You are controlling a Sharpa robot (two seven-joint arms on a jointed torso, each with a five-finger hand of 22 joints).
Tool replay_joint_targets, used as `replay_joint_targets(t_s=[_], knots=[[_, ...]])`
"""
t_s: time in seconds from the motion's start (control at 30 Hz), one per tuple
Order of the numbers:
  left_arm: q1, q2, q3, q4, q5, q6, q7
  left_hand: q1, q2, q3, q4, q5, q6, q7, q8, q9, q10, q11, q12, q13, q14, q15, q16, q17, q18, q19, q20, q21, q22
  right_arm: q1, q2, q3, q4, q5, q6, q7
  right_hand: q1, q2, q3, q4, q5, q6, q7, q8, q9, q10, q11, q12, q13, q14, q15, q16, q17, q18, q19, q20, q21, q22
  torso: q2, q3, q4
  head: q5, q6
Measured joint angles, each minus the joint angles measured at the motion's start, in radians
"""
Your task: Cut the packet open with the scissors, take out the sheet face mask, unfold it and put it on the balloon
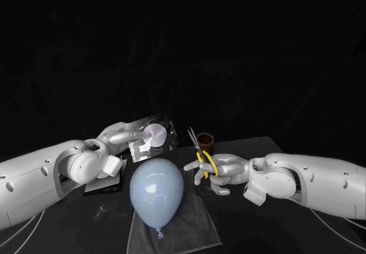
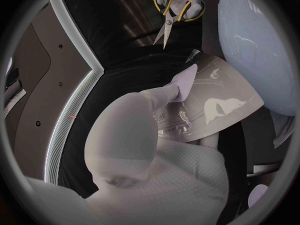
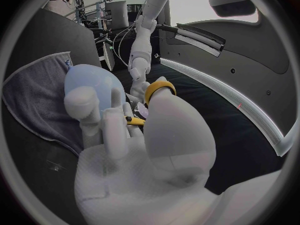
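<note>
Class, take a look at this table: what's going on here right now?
The robot's left hand holds the face mask packet up behind the balloon, which lies on a grey cloth. Its right hand holds the yellow-handled scissors, blades pointing up beside the packet but not touching it. No cut seems begun yet.

I see the packet (image 1: 150,135) held up off the table in the left hand (image 1: 116,136). It is clear and shiny, tilted, with a pale round shape inside. The scissors (image 1: 200,151) have yellow handles and point their blades up, held in the right hand (image 1: 221,170). The light blue balloon (image 1: 157,193) lies on a grey cloth (image 1: 202,227), its knot at the near end.
</note>
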Motion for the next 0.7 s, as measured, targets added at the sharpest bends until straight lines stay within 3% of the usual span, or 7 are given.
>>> replay_joint_targets(t_s=[0.2, 0.3, 0.33, 0.5, 0.6, 0.7], knots=[[0.009, 0.013, 0.008, 0.019, 0.011, 0.000, 0.011, -0.001, 0.001, 0.000, 0.000, 0.000, 0.000, 0.000, 0.003, 0.000, 0.000, 0.000, 0.000, 0.000, 0.000, 0.000, 0.000, 0.000, 0.000, 0.000, 0.000, 0.000, 0.000, -0.011, 0.006, -0.001, -0.001, 0.000, 0.003, -0.002, 0.000, 0.000, 0.000, 0.000, 0.000, -0.001, 0.000, 0.004, 0.002, 0.003, 0.003, 0.006, 0.000, 0.000, -0.001, 0.000, -0.001, -0.001, 0.000, 0.000, 0.000, -0.001, 0.000, -0.0001, 0.0001, 0.004, -0.001], [0.011, 0.020, 0.009, 0.024, 0.017, 0.000, 0.016, -0.001, 0.001, 0.000, 0.000, 0.000, 0.000, 0.000, 0.004, 0.000, 0.000, 0.000, 0.000, 0.000, 0.000, 0.000, 0.000, 0.000, -0.001, 0.000, 0.000, 0.000, 0.000, -0.015, 0.007, -0.001, -0.001, 0.000, 0.003, -0.003, 0.005, 0.005, -0.002, 0.001, 0.000, -0.001, -0.001, 0.012, 0.002, 0.021, 0.021, 0.071, 0.033, -0.001, -0.024, 0.000, -0.001, -0.001, 0.003, -0.016, 0.000, -0.002, 0.000, 0.0000, 0.0000, 0.005, -0.001], [0.011, 0.022, 0.009, 0.025, 0.019, 0.000, 0.017, -0.001, 0.001, 0.000, 0.000, 0.000, 0.000, 0.000, 0.004, 0.000, 0.000, 0.000, 0.000, 0.000, 0.000, 0.000, 0.000, 0.000, -0.001, 0.000, 0.000, 0.000, 0.000, -0.015, 0.007, -0.001, 0.000, 0.000, 0.003, -0.003, 0.001, 0.009, -0.005, 0.001, 0.000, -0.001, -0.001, 0.020, 0.003, 0.030, 0.030, 0.114, 0.062, -0.001, -0.035, 0.000, -0.001, -0.002, 0.005, -0.024, 0.001, -0.002, 0.000, 0.0000, -0.0001, 0.005, -0.001], [0.012, 0.025, 0.009, 0.026, 0.025, 0.000, 0.021, -0.001, 0.001, 0.000, 0.000, -0.001, -0.001, -0.001, 0.004, 0.000, 0.000, 0.000, 0.000, 0.000, 0.000, 0.000, 0.000, 0.001, -0.001, 0.000, 0.000, 0.000, 0.000, -0.017, 0.006, -0.001, 0.001, 0.001, 0.002, -0.003, 0.008, 0.019, -0.021, -0.001, 0.000, -0.003, 0.001, 0.038, -0.001, 0.036, 0.036, 0.421, 0.334, -0.002, -0.077, 0.022, 0.000, -0.008, 0.023, -0.063, 0.034, 0.019, 0.000, 0.0000, -0.0004, 0.002, -0.002], [0.013, 0.025, 0.009, 0.025, 0.027, 0.000, 0.023, -0.003, 0.000, 0.000, 0.000, -0.002, -0.001, -0.001, 0.004, 0.000, 0.000, 0.000, 0.000, 0.000, 0.000, 0.000, 0.000, 0.001, -0.002, 0.000, 0.000, 0.000, 0.000, -0.018, 0.005, -0.001, 0.001, 0.001, 0.001, -0.003, 0.006, 0.028, -0.022, -0.001, 0.000, -0.003, 0.001, 0.043, -0.004, 0.040, 0.040, 0.623, 0.533, 0.000, -0.087, 0.040, 0.000, -0.008, 0.032, -0.072, 0.047, 0.032, 0.000, 0.0006, -0.0004, 0.000, -0.001], [0.013, 0.024, 0.009, 0.024, 0.028, 0.000, 0.023, -0.003, 0.000, 0.000, 0.000, -0.003, -0.001, -0.001, 0.004, 0.000, 0.000, 0.000, 0.000, 0.000, 0.000, 0.000, 0.000, 0.001, -0.005, 0.000, 0.000, 0.000, 0.000, -0.018, 0.005, -0.001, 0.001, 0.002, 0.000, -0.003, 0.004, 0.030, -0.027, -0.001, 0.000, -0.003, 0.001, 0.047, -0.009, 0.040, 0.040, 0.632, 0.596, 0.002, -0.091, 0.052, 0.000, -0.008, 0.037, -0.077, 0.060, 0.044, 0.000, 0.0006, -0.0002, -0.001, 0.000]])
